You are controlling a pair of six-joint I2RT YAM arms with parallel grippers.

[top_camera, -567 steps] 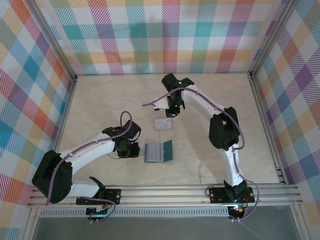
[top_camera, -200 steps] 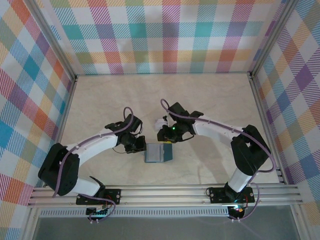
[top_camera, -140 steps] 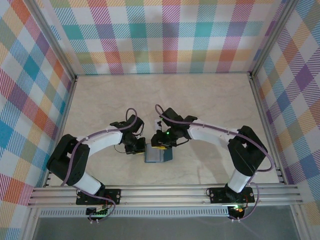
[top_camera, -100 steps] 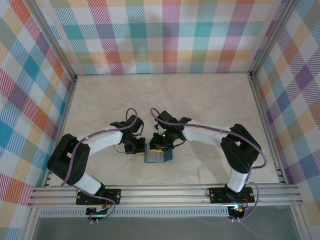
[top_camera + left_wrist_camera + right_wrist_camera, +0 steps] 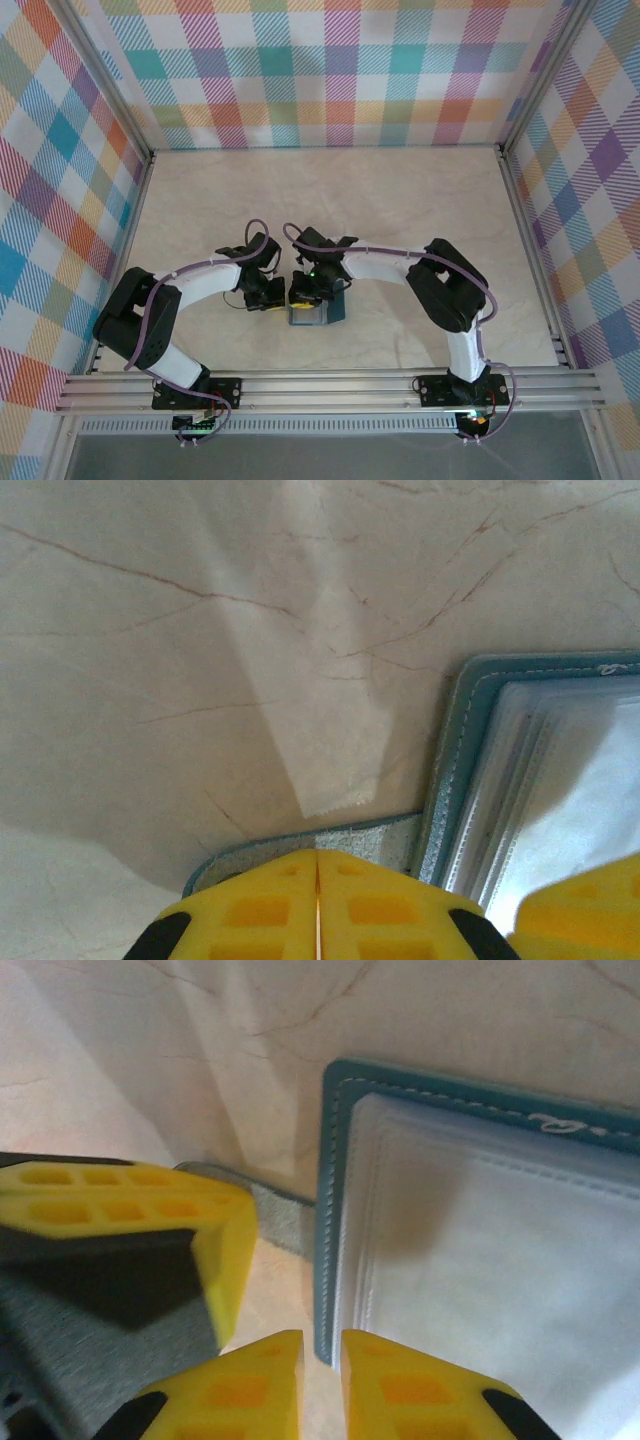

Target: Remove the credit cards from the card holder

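We see the small teal-blue rectangular folding card holder [image 5: 325, 313] lying open and flat on the pale marble-patterned worktop [image 5: 420, 210], near the middle and towards the near edge, with both arms bent in over it from either side. Its grey-blue inner pockets face up and look hazy and pale in the wrist views. The left end effector [image 5: 318, 870] sits at the holder's left side with its yellow fingers pressed together, no gap between them. Their tips are over the little grey tab [image 5: 340, 835] that sticks out from the holder's edge, though we cannot tell whether they pinch it or merely rest on it. The right end effector [image 5: 322, 1360] stands just beside the left one, over the holder's left border. Its yellow fingers are narrow, with only a slim gap between them, and the stitched teal edge of the holder runs down into that gap. We cannot tell whether they actually grip that edge. Colourful plaid walls [image 5: 330, 70] surround the worktop on three sides.
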